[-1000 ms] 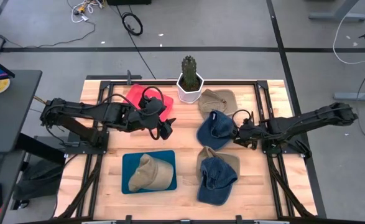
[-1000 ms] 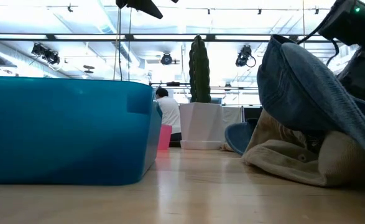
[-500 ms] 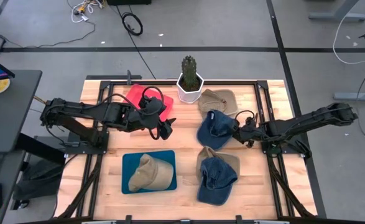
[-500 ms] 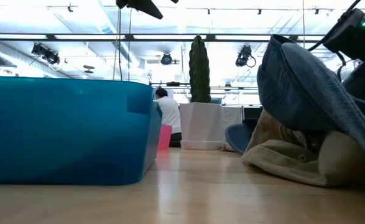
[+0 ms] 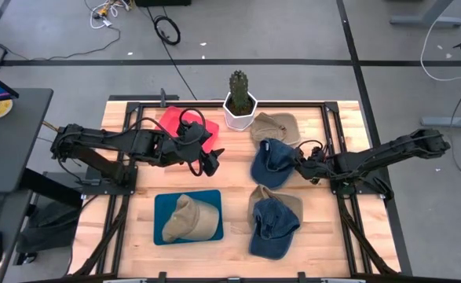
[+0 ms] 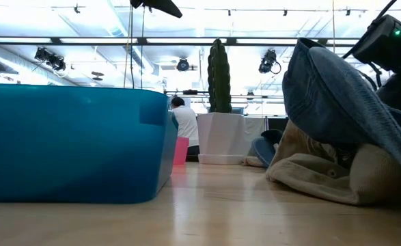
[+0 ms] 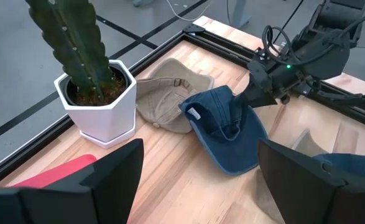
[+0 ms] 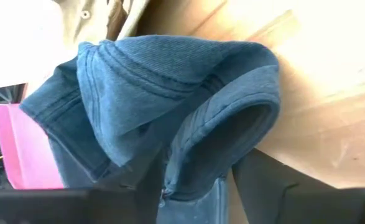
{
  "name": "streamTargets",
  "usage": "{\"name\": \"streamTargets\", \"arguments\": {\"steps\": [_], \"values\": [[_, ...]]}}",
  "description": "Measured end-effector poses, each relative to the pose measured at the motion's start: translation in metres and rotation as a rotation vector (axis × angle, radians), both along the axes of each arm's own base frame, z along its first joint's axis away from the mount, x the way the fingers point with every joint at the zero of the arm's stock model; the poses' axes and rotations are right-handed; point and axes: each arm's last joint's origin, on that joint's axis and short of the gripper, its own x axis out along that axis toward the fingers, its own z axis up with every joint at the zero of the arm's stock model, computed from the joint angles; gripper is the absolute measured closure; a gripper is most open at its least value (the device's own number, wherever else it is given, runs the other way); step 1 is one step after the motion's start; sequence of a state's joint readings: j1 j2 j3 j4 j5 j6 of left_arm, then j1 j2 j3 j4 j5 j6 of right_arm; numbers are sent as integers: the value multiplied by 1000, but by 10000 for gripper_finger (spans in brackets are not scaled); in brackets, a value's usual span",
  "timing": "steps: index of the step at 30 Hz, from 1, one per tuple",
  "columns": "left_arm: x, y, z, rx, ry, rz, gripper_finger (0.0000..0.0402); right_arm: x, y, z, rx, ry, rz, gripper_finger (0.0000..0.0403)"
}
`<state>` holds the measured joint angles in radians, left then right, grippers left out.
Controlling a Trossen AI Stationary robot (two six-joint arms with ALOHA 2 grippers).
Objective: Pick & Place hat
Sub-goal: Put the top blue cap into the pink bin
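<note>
A blue denim hat (image 5: 271, 163) (image 7: 229, 134) lies on the bare wood in the middle of the table. My right gripper (image 5: 299, 163) (image 7: 247, 98) is at the hat's right-hand rim, closing on it. My left gripper (image 5: 212, 163) (image 7: 198, 186) hangs open and empty above the table, left of the hat. A tan hat (image 5: 187, 218) rests in a blue tray (image 5: 167, 206) near the front. A pink tray (image 5: 175, 122) lies at the far left. My right gripper has the blue hat's rim (image 8: 213, 134) on the side toward the table's right edge, bunched between its two fingers (image 8: 260, 180). The fingers slant down from the right. The folded denim fills the gap. The rest of the hat lies on the table.
A potted cactus (image 5: 239, 101) stands at the far middle, with another tan hat (image 5: 276, 126) on the table beside it. A second denim hat (image 5: 276, 224) lies on top of a tan one (image 5: 293, 203) near the front right. Black rails (image 5: 332, 134) frame the table.
My right gripper has dipped, turned at the wrist and reached slightly left onto the blue hat's right rim, its fingers closing on it. That rim has bunched up and the hat has drawn narrower; its left part stays on the table.
</note>
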<state>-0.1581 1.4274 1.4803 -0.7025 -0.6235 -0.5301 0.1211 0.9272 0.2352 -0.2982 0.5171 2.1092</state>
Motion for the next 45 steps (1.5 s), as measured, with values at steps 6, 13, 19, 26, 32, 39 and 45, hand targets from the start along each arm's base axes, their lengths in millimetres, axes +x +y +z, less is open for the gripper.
{"name": "streamTargets", "arguments": {"steps": [6,13,19,26,32,39,45], "values": [[0,0,0,0,0,0,83,4,0,-1,-23,2,29,332],[0,0,0,0,1,0,83,10,0,4,-70,-63,52,387],[0,0,0,2,3,-1,83,14,0,18,-121,-190,42,396],[0,0,0,2,3,-1,83,16,-1,42,-211,-366,68,398],[0,0,0,19,13,-12,83,18,-2,67,-325,-542,86,398],[4,-1,5,-72,-105,39,83,17,-3,103,-601,-718,78,398],[12,0,20,-182,-341,77,83,9,-5,127,-777,-813,-11,399]]}}
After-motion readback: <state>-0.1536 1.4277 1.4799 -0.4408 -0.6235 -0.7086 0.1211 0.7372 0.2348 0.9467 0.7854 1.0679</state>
